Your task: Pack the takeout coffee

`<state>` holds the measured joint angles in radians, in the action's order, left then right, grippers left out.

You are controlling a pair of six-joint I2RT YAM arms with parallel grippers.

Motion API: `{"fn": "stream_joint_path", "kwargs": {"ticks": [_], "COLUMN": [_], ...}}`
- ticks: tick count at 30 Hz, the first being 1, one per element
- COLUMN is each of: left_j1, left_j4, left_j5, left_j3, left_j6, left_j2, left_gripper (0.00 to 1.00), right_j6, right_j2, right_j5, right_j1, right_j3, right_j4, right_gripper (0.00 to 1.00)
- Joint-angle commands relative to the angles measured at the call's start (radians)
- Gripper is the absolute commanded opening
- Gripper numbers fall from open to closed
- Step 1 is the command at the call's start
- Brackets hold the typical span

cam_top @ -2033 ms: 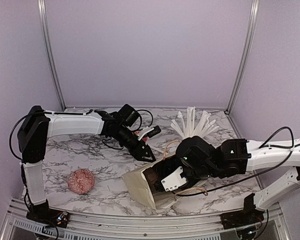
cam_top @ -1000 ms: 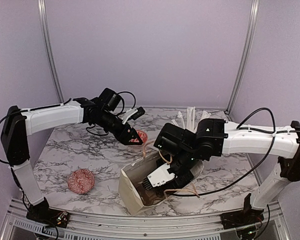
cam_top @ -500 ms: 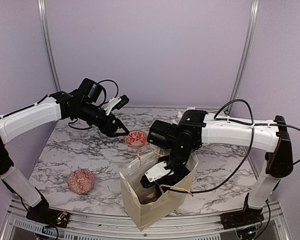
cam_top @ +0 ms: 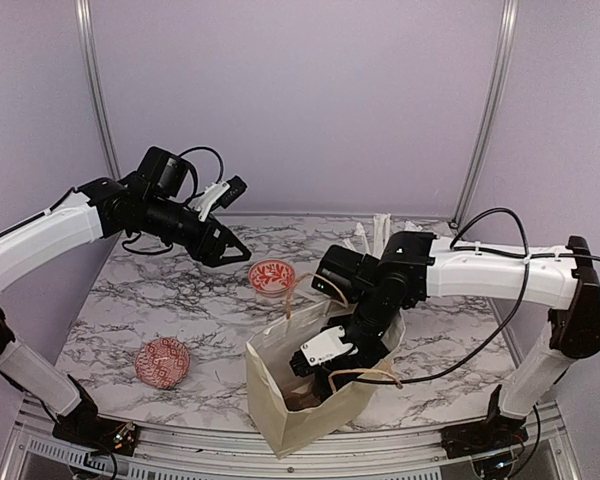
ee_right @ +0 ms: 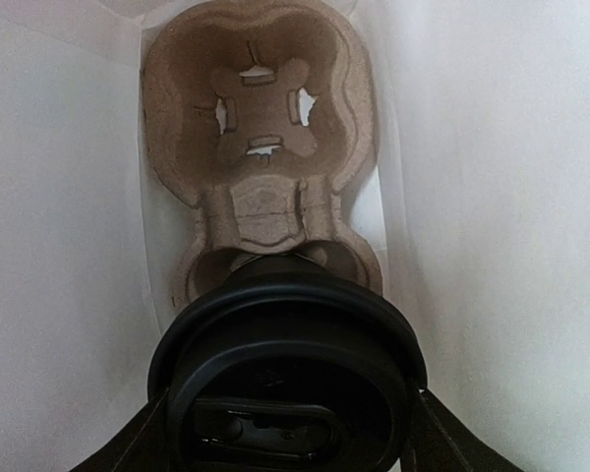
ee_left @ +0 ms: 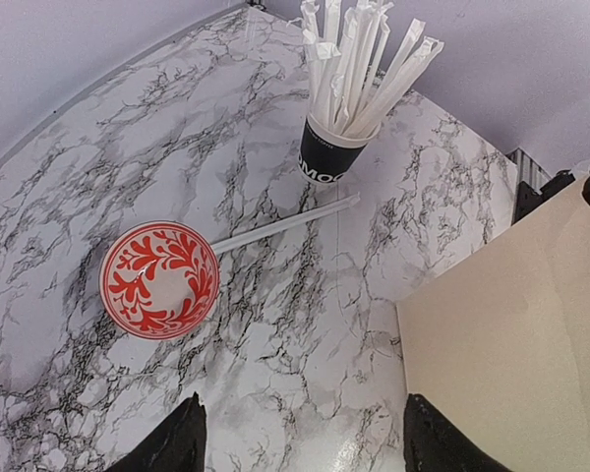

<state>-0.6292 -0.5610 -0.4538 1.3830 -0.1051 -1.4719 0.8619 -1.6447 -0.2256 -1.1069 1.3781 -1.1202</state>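
while right gripper point(ee_right: 287, 438) apparently clasps takeout coffee point(ee_right: 287, 379) | axis vertical, lid point(ee_right: 287, 300) up | left gripper point(ee_left: 300, 447) released

The left arm point(cam_top: 55, 225) stretches out from the left side, and the left gripper point(cam_top: 228, 246) hangs in the air with its jaws apart and nothing between them. The right arm point(cam_top: 500, 272) folds inward with its wrist angled down, the right gripper point(ee_right: 287, 438) clamped on the takeout coffee point(ee_right: 287, 344).

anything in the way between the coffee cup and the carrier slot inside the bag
Nothing visible. The right gripper holds the lidded cup directly over the near slot of the pulp carrier inside the paper bag; whether it is seated yet is unclear.
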Motion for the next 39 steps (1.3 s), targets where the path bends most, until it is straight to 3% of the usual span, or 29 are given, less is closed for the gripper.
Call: {"fn": "stream_joint_path", "kwargs": {"ticks": [1, 7, 10, 18, 29, 39], "left_j1": [0.002, 0.002, 0.0, -0.029, -0.211, -0.224], "left_j4": [-0.054, -0.106, -0.138, -0.171, -0.095, -0.031], "left_j5": [0.009, -0.012, -0.067, -0.21, -0.107, -0.045], "left_j3": [0.034, 0.075, 0.097, 0.125, 0.157, 0.193], "left_j6": [0.009, 0.002, 0.004, 0.014, 0.061, 0.059], "left_j2": [0.031, 0.033, 0.056, 0.175, 0.128, 0.066], "left_gripper": [0.7, 0.72, 0.75, 0.83, 0.83, 0.8], "right_j6": [-0.022, 0.014, 0.018, 0.011, 0.046, 0.074], "right_j2": [-0.035, -0.047, -0.076, -0.105, -0.092, -0.003], "right_j5": [0.084, -0.07, -0.106, -0.164, -0.198, -0.13], "right_j1": [-0.002, 0.014, 0.023, 0.05, 0.051, 0.051], "right_j3": [-0.016, 0.176, 0.251, 0.392, 0.554, 0.737], "right_j4": [0.0, -0.128, -0.182, -0.226, -0.253, -0.253], "right_gripper": [0.46, 0.77, 0.83, 0.87, 0.87, 0.81]}}
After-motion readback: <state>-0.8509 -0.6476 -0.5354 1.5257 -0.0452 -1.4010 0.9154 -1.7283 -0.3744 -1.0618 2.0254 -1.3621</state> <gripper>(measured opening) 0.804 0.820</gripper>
